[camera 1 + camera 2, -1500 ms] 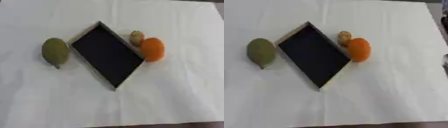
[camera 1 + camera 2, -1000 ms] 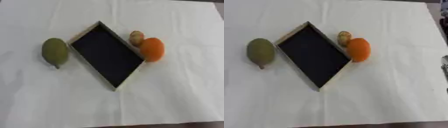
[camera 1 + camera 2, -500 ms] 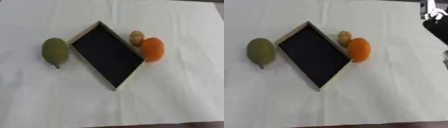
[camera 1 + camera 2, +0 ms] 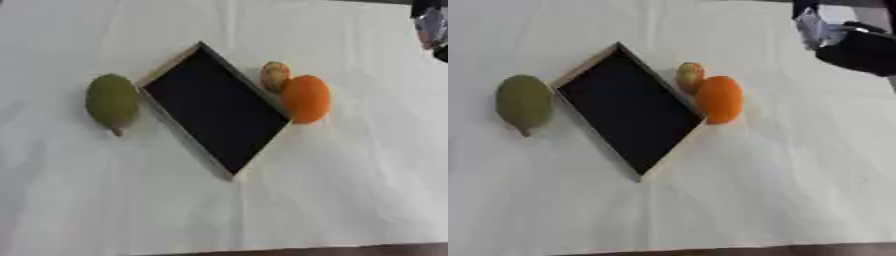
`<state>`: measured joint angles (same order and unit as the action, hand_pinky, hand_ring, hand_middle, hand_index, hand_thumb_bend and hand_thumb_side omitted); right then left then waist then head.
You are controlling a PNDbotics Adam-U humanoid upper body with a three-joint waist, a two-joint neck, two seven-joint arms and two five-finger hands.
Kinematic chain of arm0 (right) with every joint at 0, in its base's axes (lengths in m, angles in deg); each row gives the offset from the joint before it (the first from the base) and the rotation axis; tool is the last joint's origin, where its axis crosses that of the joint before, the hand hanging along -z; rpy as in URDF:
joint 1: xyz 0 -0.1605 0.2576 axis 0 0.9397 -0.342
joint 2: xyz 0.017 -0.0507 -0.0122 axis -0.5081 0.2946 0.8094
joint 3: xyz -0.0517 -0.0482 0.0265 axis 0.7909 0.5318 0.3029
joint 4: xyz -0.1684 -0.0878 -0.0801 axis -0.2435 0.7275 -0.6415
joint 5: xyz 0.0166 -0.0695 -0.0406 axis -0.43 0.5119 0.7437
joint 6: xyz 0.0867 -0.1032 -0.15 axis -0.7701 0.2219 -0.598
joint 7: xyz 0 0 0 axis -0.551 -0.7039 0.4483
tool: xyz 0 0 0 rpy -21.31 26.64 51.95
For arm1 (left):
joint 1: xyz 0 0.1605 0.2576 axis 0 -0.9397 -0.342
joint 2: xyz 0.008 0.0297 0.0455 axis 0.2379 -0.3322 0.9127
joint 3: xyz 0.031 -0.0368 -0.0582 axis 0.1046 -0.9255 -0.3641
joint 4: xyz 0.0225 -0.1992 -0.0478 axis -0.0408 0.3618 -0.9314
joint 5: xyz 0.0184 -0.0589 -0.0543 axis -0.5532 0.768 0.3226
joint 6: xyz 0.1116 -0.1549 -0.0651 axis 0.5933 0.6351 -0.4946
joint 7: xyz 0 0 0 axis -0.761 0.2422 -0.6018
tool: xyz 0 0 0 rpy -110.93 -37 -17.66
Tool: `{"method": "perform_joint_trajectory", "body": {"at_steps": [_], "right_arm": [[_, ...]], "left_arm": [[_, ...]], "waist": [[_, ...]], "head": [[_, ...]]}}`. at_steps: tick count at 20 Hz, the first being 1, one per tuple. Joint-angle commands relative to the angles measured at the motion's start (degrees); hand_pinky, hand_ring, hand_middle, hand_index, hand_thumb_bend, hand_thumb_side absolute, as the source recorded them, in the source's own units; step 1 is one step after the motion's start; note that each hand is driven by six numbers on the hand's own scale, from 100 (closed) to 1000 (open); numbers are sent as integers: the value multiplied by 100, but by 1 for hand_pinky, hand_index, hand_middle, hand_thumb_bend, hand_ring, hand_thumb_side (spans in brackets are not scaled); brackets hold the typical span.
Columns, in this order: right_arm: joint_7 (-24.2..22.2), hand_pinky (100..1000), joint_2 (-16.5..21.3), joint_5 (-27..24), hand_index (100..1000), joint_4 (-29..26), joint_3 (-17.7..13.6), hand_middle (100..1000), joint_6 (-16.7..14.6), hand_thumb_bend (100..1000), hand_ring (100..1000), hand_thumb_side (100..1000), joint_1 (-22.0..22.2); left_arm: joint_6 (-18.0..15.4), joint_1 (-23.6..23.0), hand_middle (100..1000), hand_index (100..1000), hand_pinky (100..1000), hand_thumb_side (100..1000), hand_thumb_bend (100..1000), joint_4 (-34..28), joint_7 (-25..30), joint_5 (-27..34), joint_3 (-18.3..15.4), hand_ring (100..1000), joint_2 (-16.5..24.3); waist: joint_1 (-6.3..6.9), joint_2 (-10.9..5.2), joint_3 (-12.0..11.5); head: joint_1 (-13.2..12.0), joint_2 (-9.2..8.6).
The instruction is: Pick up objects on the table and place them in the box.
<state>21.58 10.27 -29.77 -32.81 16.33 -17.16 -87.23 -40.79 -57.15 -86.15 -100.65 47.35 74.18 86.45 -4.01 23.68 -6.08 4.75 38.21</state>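
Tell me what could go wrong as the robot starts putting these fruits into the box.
The orange fruit sits right against the small yellowish fruit and the box edge, so fingers closing on one may knock the other away or shift the box. The right hand is at the upper right corner, far from the green fruit on the box's other side; reaching across could drag the box. The fruits look rounded and might roll on the white cloth.
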Motion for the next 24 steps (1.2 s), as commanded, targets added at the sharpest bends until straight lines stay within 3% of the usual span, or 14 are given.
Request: {"method": "perform_joint_trajectory", "body": {"at_steps": [1, 10, 17, 24], "right_arm": [[-289, 878, 484, 208, 845, -83, 182, 743, 38, 100, 779, 404, -67], [-1227, 882, 995, 207, 856, -83, 500, 762, 34, 100, 799, 483, -32], [-1770, 885, 1087, 290, 864, -83, 739, 784, 13, 100, 814, 535, -152], [-1899, 884, 1106, 383, 880, -83, 971, 807, 397, 100, 817, 518, -276]], "left_arm": [[-2, 25, 742, 820, 679, 625, 323, -84, 45, 33, 17, 692, 122], [23, 26, 744, 820, 678, 626, 318, -84, 87, 72, 52, 693, 135], [35, 47, 744, 820, 678, 626, 318, -84, 112, 98, 79, 695, 135], [49, 64, 745, 819, 678, 627, 310, -84, 136, 123, 102, 695, 124]], "waist": [[14, -156, -14], [-9, -168, -44], [-14, -166, -75], [-24, -162, -106]], "head": [[25, 8], [40, 8], [59, 14], [84, 10]]}}
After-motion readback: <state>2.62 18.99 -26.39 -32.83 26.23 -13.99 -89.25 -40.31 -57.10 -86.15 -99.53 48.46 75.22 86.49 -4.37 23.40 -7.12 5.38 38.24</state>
